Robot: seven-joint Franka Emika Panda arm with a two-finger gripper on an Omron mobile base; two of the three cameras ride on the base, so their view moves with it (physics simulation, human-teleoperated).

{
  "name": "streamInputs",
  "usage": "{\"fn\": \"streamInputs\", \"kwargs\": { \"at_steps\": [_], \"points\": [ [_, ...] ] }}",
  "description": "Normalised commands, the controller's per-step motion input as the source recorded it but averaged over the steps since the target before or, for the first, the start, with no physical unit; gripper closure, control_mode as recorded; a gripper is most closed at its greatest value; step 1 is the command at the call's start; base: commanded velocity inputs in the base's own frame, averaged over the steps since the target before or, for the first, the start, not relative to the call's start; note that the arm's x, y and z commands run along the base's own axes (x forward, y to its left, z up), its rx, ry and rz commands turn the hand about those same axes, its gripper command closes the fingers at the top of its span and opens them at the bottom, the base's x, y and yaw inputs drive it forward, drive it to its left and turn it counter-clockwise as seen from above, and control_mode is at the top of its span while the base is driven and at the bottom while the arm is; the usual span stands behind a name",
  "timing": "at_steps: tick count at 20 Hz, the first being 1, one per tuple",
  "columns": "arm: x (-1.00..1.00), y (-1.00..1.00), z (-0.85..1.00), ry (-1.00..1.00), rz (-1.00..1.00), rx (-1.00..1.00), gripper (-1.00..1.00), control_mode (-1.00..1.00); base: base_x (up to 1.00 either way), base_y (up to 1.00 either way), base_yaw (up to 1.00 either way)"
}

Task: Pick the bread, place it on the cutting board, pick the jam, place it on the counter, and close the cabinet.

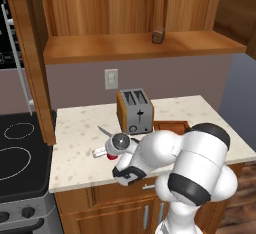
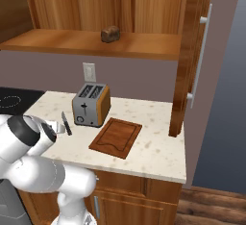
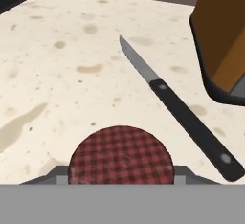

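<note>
Tabletop: pale beige speckled stone over wooden drawers; the toaster stands toward its back.
Toaster: boxy, brown sides, grey metal face, two top slots.
Jam: small red jar with a checked red round lid, set between the fingers, left of and in front of the toaster, low at the stone; whether it rests on it I cannot tell.
Fingers: spread wide about the jam, one dark tip at each side of the lid.
Knife: slim grey blade, black riveted handle, flat on the stone between jam and toaster.
Board: flat reddish-brown wood, grooved edge, just right of the toaster.
Bread: small rounded brown chunk on the cabinet shelf, above the toaster.
Cabinet: medium-brown wood, doors swung open, silver bar handles.
</note>
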Motion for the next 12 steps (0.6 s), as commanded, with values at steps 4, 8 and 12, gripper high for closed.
{"fn": "streamInputs", "kwargs": {
  "at_steps": [4, 8, 12],
  "points": [
    [0.05, 0.0, -0.19, 0.0, 0.0, 0.0, 1.0, -1.0, 0.0, 0.0, 0.0],
    [0.02, 0.0, -0.22, 0.0, 0.0, 0.0, 1.0, -1.0, 0.0, 0.0, 0.0],
    [0.0, 0.0, -0.21, 0.0, 0.0, 0.0, 1.0, -1.0, 0.0, 0.0, 0.0]
  ]
}}
